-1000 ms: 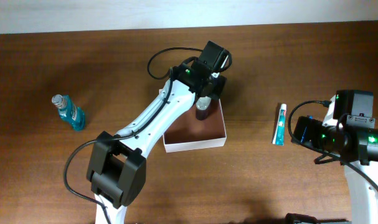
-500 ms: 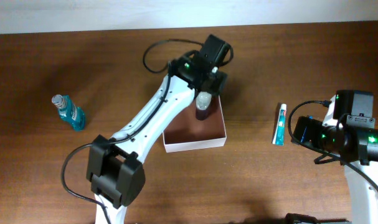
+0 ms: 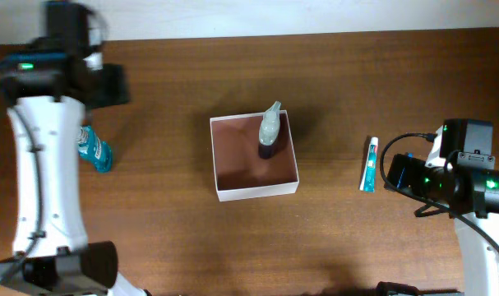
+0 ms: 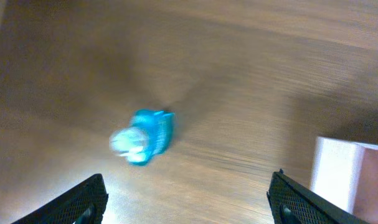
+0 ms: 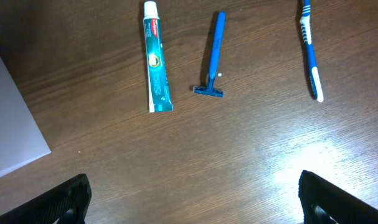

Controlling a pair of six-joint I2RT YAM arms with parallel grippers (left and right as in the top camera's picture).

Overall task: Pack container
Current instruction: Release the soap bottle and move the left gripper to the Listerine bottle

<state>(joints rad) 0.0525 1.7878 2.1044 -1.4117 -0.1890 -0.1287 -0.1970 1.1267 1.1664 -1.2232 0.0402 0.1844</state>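
The container (image 3: 256, 192), a shallow white-walled box with a reddish-brown floor, sits mid-table. A small spray bottle (image 3: 268, 136) with a pale top and a dark base stands in its far right corner. My left gripper (image 4: 189, 205) is open and empty, high above the table at the far left. A blue mouthwash bottle (image 4: 142, 137) lies below it, also in the overhead view (image 3: 93, 152). My right gripper (image 5: 192, 199) is open and empty, above bare wood to the right of the container. A toothpaste tube (image 5: 157, 59), a blue razor (image 5: 213, 56) and a blue toothbrush (image 5: 311, 46) lie ahead of it.
The container's white wall shows at the right edge of the left wrist view (image 4: 338, 180) and at the left edge of the right wrist view (image 5: 11, 118). The toothpaste tube (image 3: 369, 164) lies between the container and the right arm (image 3: 455, 177). The table's far edge runs along the top.
My left arm has let go of the spray bottle in the container and swung from there to the far left, above the blue bottle. The right arm has not moved.
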